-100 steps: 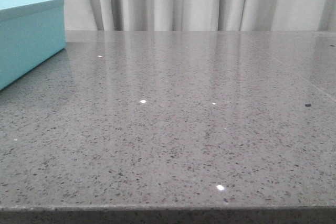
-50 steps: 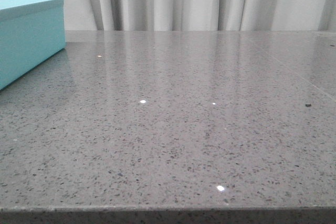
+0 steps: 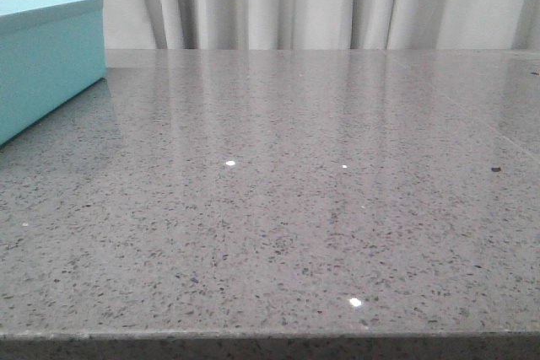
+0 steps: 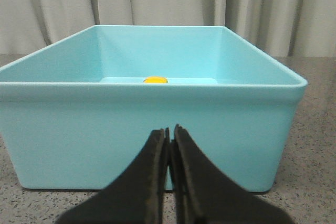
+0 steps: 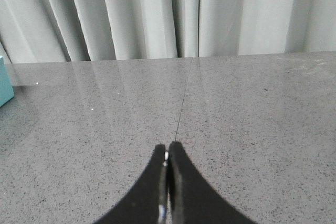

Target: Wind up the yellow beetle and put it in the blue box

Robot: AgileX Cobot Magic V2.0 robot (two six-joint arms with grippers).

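our left gripper (image 4: 169,136) and right gripper (image 5: 167,153) pinched closed, empty; glossy yellow beetle (image 4: 155,80) inside matte blue box (image 4: 152,129) on speckled stone table (image 3: 295,208).

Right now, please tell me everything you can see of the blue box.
The blue box is a large, light turquoise rectangular container with plain matte walls, rounded corners and a thin rim. It looks like plastic. It is open at the top, with no lid in view, and stands upright on the grey speckled table, at its left side in the front view. Inside, just above the near rim, a small part of the yellow beetle shows. The shut left pincer is in front of the near wall; contact cannot be told.
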